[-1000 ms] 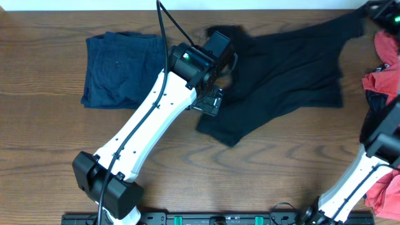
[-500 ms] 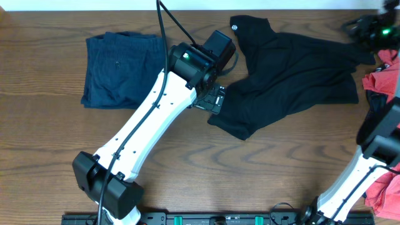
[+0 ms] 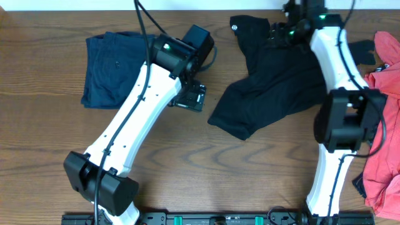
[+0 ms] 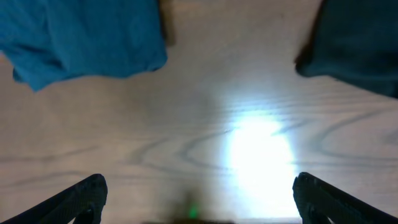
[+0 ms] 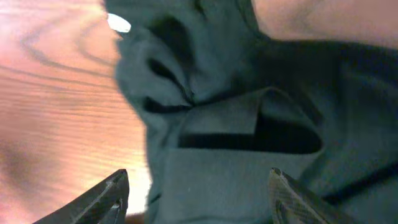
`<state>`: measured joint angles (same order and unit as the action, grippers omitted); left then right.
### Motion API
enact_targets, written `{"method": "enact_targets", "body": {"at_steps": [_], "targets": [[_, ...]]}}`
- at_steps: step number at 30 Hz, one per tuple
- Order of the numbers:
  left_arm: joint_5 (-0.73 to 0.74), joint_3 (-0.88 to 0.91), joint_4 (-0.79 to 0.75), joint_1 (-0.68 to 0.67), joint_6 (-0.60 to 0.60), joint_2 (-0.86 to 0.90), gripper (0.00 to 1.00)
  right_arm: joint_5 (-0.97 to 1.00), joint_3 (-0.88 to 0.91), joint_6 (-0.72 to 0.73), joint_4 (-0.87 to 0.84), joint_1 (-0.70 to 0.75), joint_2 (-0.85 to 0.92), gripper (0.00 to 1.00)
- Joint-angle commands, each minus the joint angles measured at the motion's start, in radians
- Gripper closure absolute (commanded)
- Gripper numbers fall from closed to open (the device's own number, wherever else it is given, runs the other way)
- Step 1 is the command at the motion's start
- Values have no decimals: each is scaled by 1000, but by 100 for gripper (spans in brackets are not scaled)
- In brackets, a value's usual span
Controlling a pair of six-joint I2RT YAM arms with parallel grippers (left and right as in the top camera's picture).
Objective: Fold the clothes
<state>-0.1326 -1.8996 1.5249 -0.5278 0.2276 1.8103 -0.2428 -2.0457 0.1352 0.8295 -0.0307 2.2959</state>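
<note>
The black garment (image 3: 275, 87) lies crumpled on the table (image 3: 262, 169), right of the navy-blue shorts (image 3: 119, 69) across a strip of bare wood. Its long axis runs on a slant — near corner toward the shorts, far end up and away from them — with the white logo (image 3: 235, 27) at the far edge. The left gripper (image 4: 199, 182) hovers between shorts and garment, fingers spread wide over wood. The right gripper (image 5: 198, 177), beyond the logo from the shorts, stands spread over black folds, apparently pinching nothing, though that wrist view is blurred. Coral-red pieces (image 3: 382, 81) lie farthest from the shorts.
</note>
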Motion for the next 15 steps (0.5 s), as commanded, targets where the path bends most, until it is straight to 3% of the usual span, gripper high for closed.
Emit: {"method": "enact_targets", "body": {"at_steps": [1,11,15], "targets": [[-10,-11,19,17,-31,-36,3,99,18,51,-12,24,73,29],[-10,-11,-19,21,-51,-35,3,-46,19,43,-28,97,101,27],[-10,-11,-30,21,-51,-35,3,-169,19,43,-50,93,146,37]]}}
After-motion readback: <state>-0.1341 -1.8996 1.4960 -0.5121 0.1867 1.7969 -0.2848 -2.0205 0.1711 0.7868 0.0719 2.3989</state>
